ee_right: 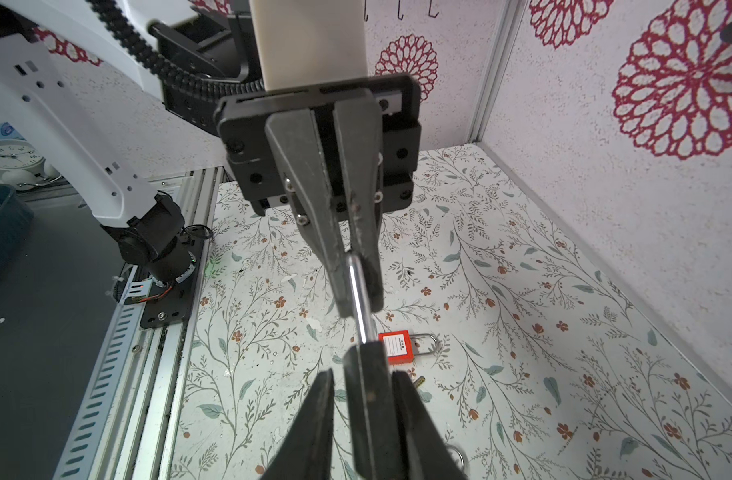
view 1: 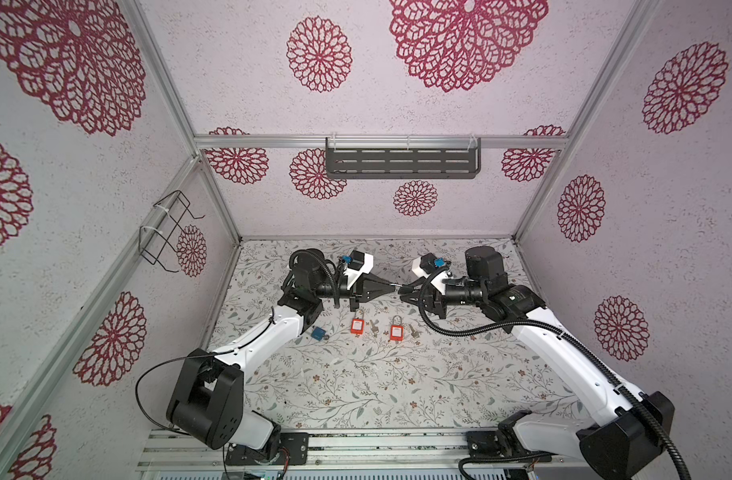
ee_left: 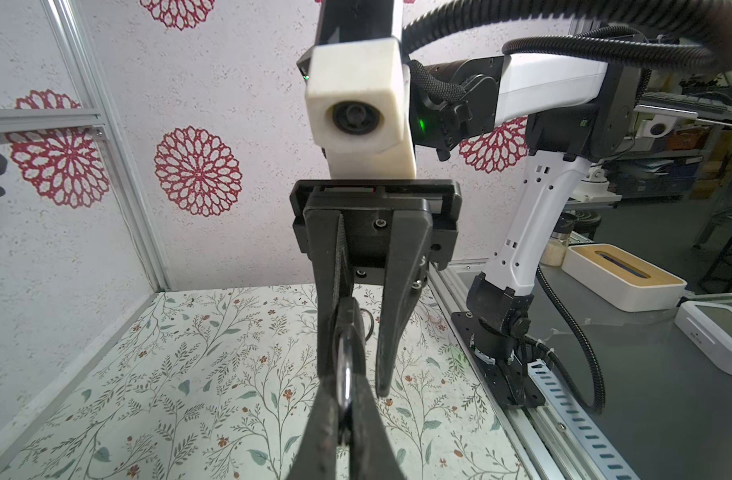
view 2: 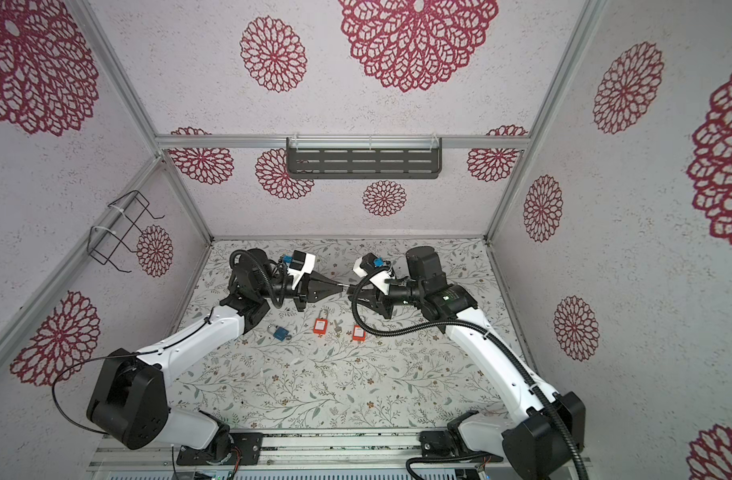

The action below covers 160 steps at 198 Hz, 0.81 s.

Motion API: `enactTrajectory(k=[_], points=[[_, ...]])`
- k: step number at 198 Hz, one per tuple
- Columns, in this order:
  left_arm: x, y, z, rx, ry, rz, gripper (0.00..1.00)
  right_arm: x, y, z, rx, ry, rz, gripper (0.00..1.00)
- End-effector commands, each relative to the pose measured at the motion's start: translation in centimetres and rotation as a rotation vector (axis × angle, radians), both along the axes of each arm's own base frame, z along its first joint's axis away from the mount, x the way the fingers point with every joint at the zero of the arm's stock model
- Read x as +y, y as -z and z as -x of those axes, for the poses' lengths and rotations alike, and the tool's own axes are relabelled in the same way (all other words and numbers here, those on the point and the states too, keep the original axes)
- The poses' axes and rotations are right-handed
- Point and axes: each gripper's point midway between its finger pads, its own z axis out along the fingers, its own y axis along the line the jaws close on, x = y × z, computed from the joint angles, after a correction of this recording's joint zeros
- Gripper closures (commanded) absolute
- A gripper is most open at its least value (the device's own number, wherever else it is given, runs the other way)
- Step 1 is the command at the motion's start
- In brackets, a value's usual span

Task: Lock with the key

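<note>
Both grippers meet tip to tip above the middle of the floral table [view 1: 356, 386]. My left gripper [view 1: 391, 285] [ee_left: 344, 386] is shut on the silver shackle [ee_right: 360, 299] of a black padlock. The padlock's black body [ee_right: 366, 407] stands between the fingers of my right gripper [view 1: 402, 289] [ee_right: 364, 376]. That gripper is open, with a gap showing beside the body. A key [view 1: 375, 328] lies on the table between two orange padlocks [view 1: 357, 325] [view 1: 396, 331], and another key [view 1: 416, 331] lies right of them.
A blue padlock [view 1: 318, 333] lies on the table by the left arm. A black slotted shelf [view 1: 401, 163] hangs on the back wall and a wire basket [view 1: 169, 232] on the left wall. Metal rails [view 1: 356, 449] run along the front edge.
</note>
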Motion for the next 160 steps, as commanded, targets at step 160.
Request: enactTrajectory(k=[160], points=[[0.2,2.1,2.1,0.029,0.011,-0.105,1.00,1.5,-3.5,1.1,-0.003,-0.138,-0.143,1.00]])
